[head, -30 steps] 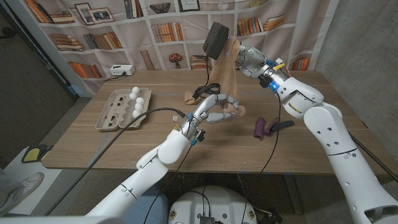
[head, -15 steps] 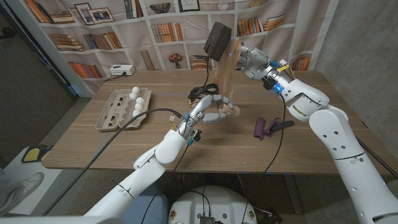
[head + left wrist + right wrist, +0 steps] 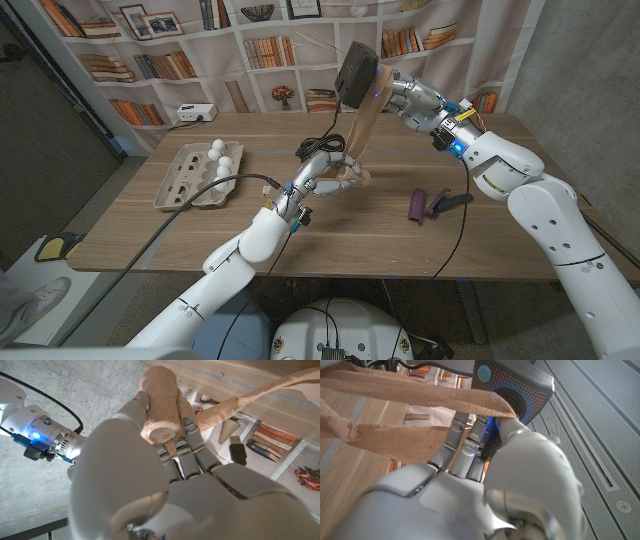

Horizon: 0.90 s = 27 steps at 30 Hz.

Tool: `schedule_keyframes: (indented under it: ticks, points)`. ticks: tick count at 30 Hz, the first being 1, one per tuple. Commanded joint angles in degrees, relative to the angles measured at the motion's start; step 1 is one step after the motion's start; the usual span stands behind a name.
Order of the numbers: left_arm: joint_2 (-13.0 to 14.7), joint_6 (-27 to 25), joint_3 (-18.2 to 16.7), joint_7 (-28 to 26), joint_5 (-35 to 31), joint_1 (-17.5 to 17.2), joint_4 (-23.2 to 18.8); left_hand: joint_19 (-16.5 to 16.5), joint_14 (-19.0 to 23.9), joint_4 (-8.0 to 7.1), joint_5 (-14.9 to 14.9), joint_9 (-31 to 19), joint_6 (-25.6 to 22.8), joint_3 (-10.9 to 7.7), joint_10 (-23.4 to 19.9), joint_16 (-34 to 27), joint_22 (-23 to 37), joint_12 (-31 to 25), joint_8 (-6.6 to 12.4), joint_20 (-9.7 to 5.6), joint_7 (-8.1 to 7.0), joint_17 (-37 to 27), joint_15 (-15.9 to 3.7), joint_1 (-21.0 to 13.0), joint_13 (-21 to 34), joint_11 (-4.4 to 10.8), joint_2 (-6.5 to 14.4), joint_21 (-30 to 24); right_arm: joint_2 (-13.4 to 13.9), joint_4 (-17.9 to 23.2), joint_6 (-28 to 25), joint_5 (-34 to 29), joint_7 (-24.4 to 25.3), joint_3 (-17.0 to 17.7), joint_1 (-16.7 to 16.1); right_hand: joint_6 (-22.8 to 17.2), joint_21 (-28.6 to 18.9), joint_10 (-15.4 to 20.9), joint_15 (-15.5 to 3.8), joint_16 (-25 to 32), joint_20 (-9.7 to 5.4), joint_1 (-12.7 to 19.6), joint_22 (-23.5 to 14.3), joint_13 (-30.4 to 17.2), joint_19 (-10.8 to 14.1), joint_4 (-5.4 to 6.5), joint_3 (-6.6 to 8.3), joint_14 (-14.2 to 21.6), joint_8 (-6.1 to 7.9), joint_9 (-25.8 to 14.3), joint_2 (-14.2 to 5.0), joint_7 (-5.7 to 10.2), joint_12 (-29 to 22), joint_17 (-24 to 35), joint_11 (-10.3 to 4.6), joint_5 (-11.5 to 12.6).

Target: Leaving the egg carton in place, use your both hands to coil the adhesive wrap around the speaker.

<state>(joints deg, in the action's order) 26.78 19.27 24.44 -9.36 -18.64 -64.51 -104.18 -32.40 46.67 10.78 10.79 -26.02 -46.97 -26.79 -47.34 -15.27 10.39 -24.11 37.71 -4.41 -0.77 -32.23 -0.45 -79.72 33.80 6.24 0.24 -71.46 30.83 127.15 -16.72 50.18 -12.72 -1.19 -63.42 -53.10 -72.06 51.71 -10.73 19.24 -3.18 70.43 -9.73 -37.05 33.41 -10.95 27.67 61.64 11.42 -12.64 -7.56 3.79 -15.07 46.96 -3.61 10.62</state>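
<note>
speaker [image 3: 355, 72] shifted right | right robot hand [image 3: 408, 100] grips it | left robot hand [image 3: 325, 176] grips wrap roll [image 3: 159, 409] below

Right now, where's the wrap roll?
Head view: the wrap roll is held in the left robot hand just above mid-table, below the raised speaker, right of the egg carton.

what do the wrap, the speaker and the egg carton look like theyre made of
Adhesive wrap: tan crinkled fabric, matte, likely elastic bandage. Speaker: dark casing, probably plastic, with a dotted perforated grille. Egg carton: grey-brown moulded pulp by its dull, rough look.
</note>
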Motion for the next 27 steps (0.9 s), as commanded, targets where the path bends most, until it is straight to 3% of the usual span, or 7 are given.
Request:
schedule_keyframes:
  ticks: [1,12,27]
  points:
    - [2.7,-1.3,-3.8,-0.7,-0.9,-1.8,-2.4,5.0,10.8,-1.09,0.3,-0.2,-0.2,-0.69,-0.2,-0.2,0.0,-0.3,0.27,-5.01,0.13,-0.5,-10.37,-6.3,0.0,-0.11,6.7,-0.6,5.6,2.0,8.9,-9.5,-1.3,0.4,-3.6,-0.2,-0.2,2.5,-2.48,-0.2,-5.03,0.8,-0.1,-0.5,-0.1,1.53,1.34,-0.1,-0.01,-0.3,-1.54,-0.04,-0.5,0.2,-2.02,0.5]
    - [2.6,-1.4,-4.0,-1.1,-0.8,-1.8,-1.2,5.2,10.7,-1.17,0.3,-0.1,-0.2,-0.62,-0.3,-0.2,0.0,-0.4,0.31,-5.01,0.16,-0.6,-10.40,-6.2,0.2,0.07,6.8,-0.8,7.4,4.1,9.6,-4.5,-4.4,1.3,-5.7,-0.1,-0.2,2.6,-2.46,-0.1,-5.00,0.9,-0.1,-0.5,-0.2,1.50,1.39,-0.1,-0.03,-0.3,-1.57,-0.09,-0.5,0.4,-1.97,0.5]
    - [0.3,0.2,-1.8,-2.0,-1.3,0.1,2.9,5.4,10.7,-1.15,0.3,-0.1,-0.1,-0.62,-0.3,-0.1,0.0,-0.3,0.34,-5.10,0.13,-0.6,-10.39,-6.2,0.2,0.13,6.8,-1.0,9.5,7.2,6.6,-1.7,-4.7,0.5,-4.4,-0.2,-0.3,2.7,-2.42,-0.1,-4.97,0.9,-0.1,-0.5,-0.2,1.57,1.35,0.0,0.02,-0.3,-1.64,-0.12,-0.4,0.5,-1.72,0.5]
